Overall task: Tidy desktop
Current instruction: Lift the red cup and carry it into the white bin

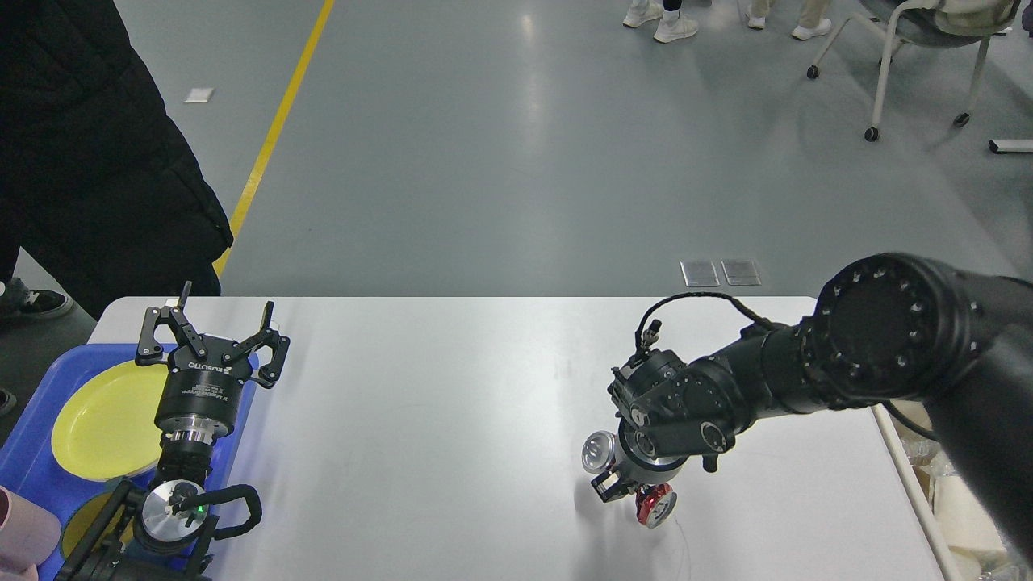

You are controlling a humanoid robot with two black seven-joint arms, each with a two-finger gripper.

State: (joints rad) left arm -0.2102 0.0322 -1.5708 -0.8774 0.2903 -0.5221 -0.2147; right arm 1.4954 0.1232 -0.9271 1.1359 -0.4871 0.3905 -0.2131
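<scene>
The white desk (452,420) fills the lower half of the view. Near its right front part, the right gripper (625,494) points down with a drink can (637,476) clamped between its fingers; the silver bottom of the can faces left and the red-rimmed top end pokes out lower right. At the left edge, the left gripper (211,335) stands upright with its fingers spread wide, holding nothing. Beside it, a blue tray (32,452) overlaps the desk's left edge and carries a yellow plate (105,420).
</scene>
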